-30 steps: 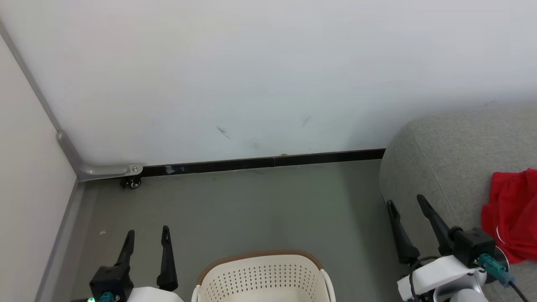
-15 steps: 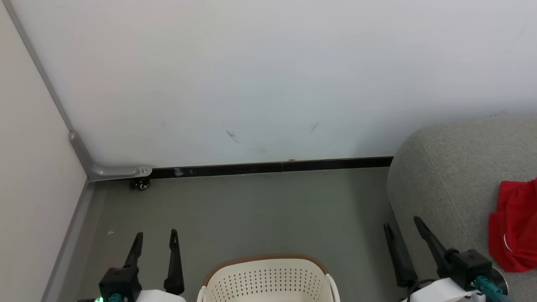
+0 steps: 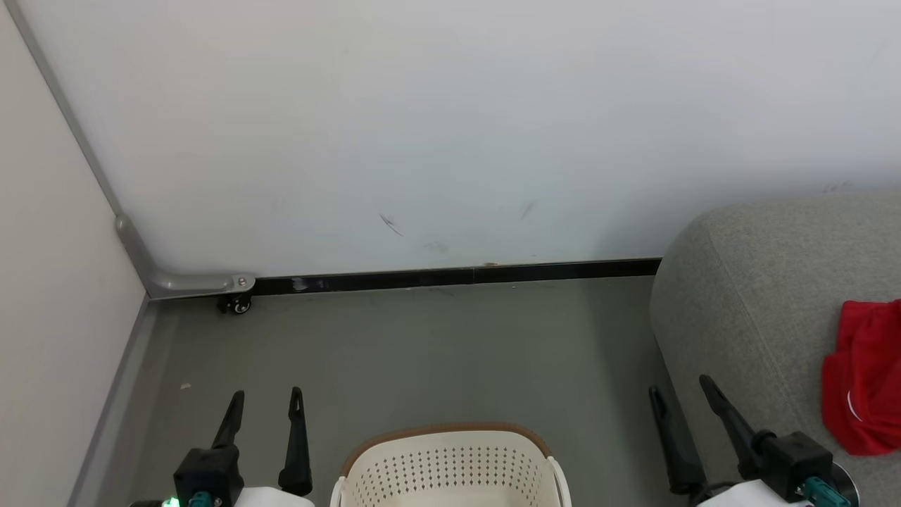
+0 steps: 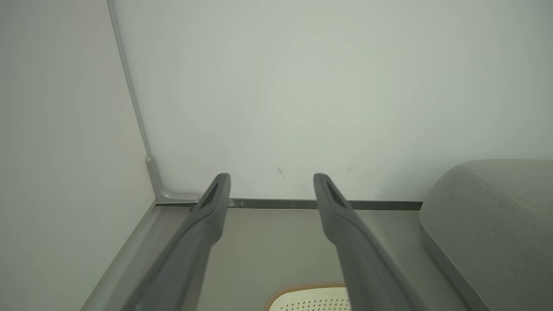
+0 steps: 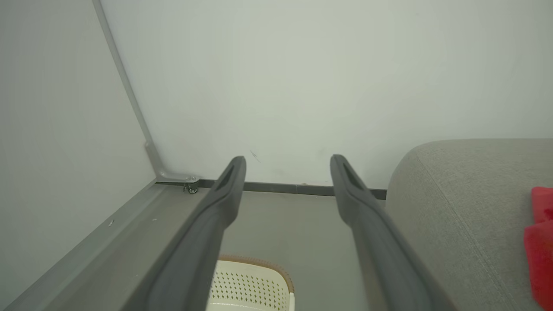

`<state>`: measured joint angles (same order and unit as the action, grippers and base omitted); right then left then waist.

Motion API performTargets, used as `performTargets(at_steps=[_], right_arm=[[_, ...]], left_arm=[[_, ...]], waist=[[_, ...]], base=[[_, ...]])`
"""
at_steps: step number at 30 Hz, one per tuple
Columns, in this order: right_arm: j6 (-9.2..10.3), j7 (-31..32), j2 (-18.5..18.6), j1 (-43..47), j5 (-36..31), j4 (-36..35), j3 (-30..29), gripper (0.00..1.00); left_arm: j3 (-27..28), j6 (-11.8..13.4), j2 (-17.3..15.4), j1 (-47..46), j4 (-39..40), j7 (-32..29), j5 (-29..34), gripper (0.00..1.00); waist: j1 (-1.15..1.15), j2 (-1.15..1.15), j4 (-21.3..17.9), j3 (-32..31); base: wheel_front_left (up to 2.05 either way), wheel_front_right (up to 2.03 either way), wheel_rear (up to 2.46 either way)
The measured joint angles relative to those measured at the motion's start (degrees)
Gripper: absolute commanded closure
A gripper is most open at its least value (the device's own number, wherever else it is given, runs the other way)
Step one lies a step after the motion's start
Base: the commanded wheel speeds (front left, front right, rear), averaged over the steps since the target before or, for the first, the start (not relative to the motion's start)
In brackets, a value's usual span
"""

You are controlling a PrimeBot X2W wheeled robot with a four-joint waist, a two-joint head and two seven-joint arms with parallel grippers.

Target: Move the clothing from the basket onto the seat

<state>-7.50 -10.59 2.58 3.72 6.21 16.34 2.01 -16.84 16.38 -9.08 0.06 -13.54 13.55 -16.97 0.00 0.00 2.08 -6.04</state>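
Red clothing lies on the grey seat at the right edge of the head view, and its red edge shows on the seat in the right wrist view. The cream basket with a brown rim stands on the floor at the bottom centre; its inside is cut off by the frame edge. My left gripper is open and empty, left of the basket. My right gripper is open and empty, beside the seat's front edge. The basket's far rim peeks in below the left fingers.
A white wall with a black skirting strip runs across ahead. A side panel on a small castor closes off the left. Grey floor lies between the basket, the wall and the seat.
The head camera has shifted, so the whole scene slid right and down. My right gripper has dropped lower in the picture. Both grippers stay open.
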Motion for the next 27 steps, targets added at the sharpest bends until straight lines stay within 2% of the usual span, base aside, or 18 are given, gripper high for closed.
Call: performTargets(at_steps=[27], right_arm=[[0.00,1.1,0.0,1.0,2.0,-4.5,0.6,0.00]], left_arm=[[0.1,-0.3,-1.5,-2.6,-3.1,-0.3,0.2,0.00]], waist=[[0.00,0.00,0.6,0.6]], base=[[0.00,0.00,0.00]])
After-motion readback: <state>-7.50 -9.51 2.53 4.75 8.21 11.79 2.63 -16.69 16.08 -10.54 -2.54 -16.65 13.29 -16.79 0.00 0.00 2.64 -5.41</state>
